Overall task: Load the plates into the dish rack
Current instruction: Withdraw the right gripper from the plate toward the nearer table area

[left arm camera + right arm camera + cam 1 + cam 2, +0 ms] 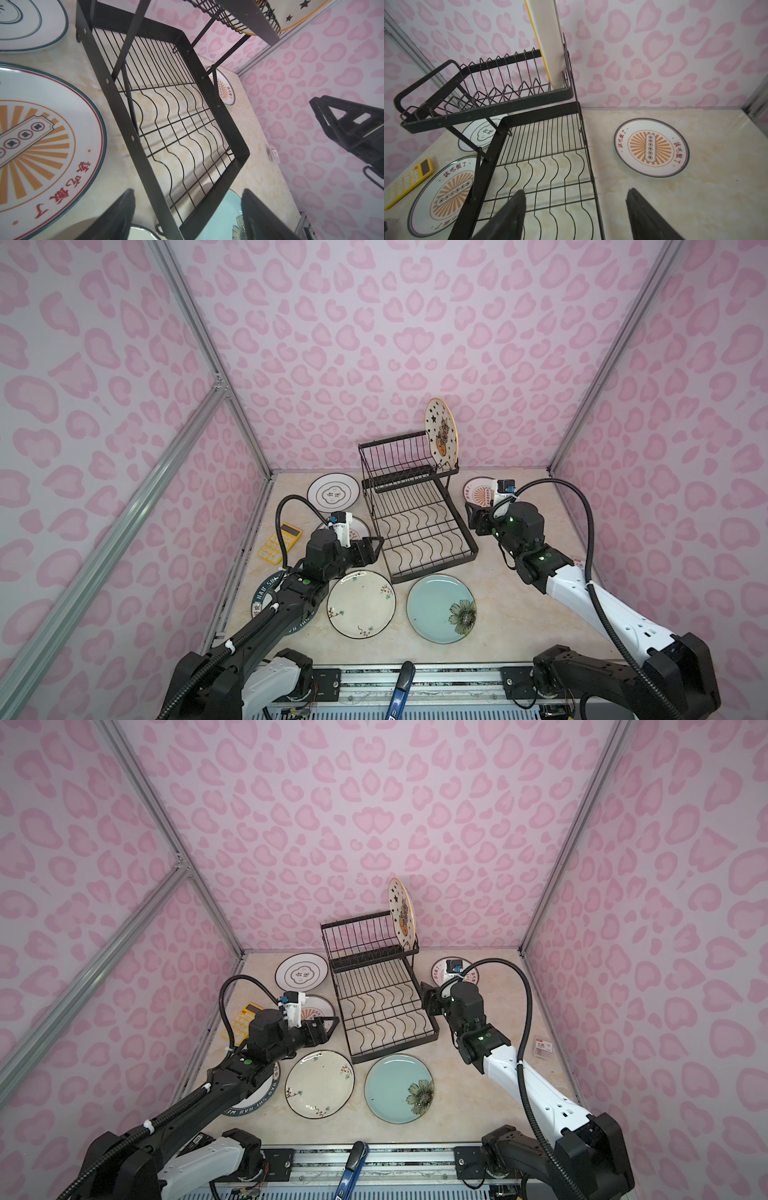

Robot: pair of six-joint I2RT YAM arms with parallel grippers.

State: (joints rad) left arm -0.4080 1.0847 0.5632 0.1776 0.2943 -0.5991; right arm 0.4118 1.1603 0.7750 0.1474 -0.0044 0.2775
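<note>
On edge at the right end of the raised basket [397, 460] of the dish rack [419, 531]: one starred plate [441, 433] with a yellow rim, close to upright.

Flat on the bench [511, 614] around the rack, six more plates. Left of the rack toward the back, a white plate with black rings [333, 492]. Nearer on that side, just beside the tray's left rail, an orange sunburst plate [360, 529], partly hidden in both top views. Right of the rack toward the back, a second sunburst plate [478, 492], partly covered by the right arm [582, 593]. In front of the rack, side by side and apart, a cream floral plate [360, 604] and a pale blue plate with a flower [440, 609]. Further left, mostly under the left arm [291, 601], a dark-green-rimmed plate with lettering [262, 593].

Left pincer [375, 549]: spread wide, holding nothing, just beside the near left part of the rack's lower tray and next to the first sunburst plate. Right pincer [575, 191]: likewise spread wide and empty, close by the tray's right rail, pointing toward the rack.

Further out, a yellow calculator [279, 548] near the bench's left edge and a small red-labelled packet [579, 561] near its right edge.
</note>
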